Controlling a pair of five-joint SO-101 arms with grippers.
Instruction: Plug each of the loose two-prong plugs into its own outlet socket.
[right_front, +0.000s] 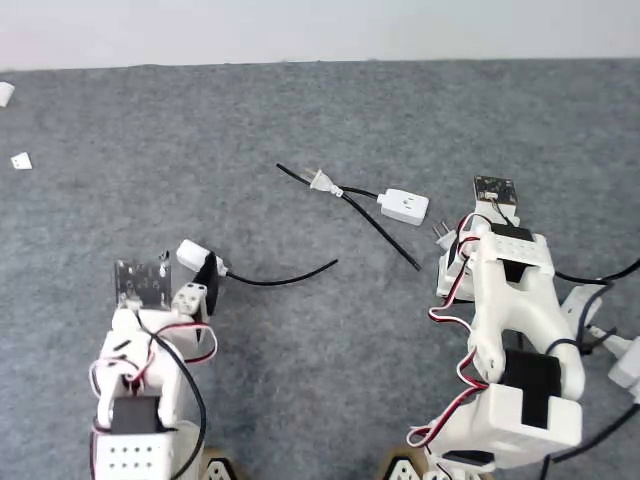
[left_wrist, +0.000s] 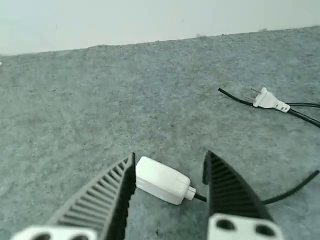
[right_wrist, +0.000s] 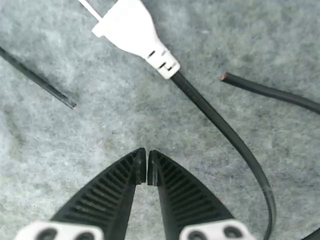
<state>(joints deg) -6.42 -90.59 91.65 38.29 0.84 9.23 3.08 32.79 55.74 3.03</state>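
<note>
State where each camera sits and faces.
High view: fixed overhead, facing down at the table; left arm, right arm show.
Left wrist view: on left arm, facing forward, low, at a white socket; open jaws.
Right wrist view: on right arm, facing down at a white plug; shut jaws.
Shared: high and left wrist both show the socket.

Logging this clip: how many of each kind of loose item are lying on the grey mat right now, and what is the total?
Two-prong plugs: 2
Outlet sockets: 2
Small white scraps: 2
Total: 6
</note>
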